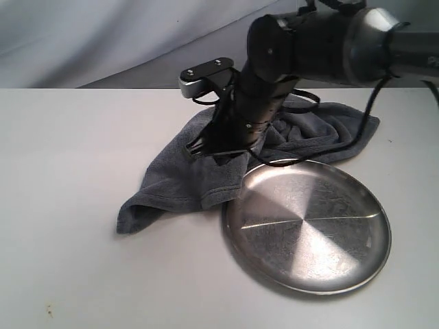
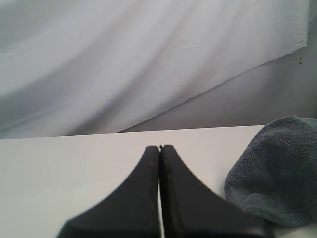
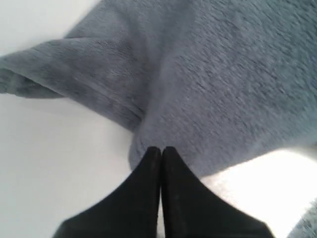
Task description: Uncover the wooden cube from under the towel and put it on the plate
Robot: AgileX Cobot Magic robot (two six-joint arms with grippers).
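Right tool (image 3: pixel 161 148) is seen pressed together, tips at the edge of the bunched towel (image 1: pixel 171 181), which is touching the plate (image 1: pixel 309 233) just beside it on the worktop (image 1: pixel 68 205). Left tool (image 2: pixel 160 148) is squeezed together too, off to the side. Wooden cube can't be seen anywhere.

No text, label, brand, number or sign could be read anywhere, whether on the towel (image 1: pixel 171 181), the plate (image 1: pixel 309 226), the table (image 1: pixel 68 171), the backdrop (image 1: pixel 103 34) or the right arm (image 1: pixel 274 62).
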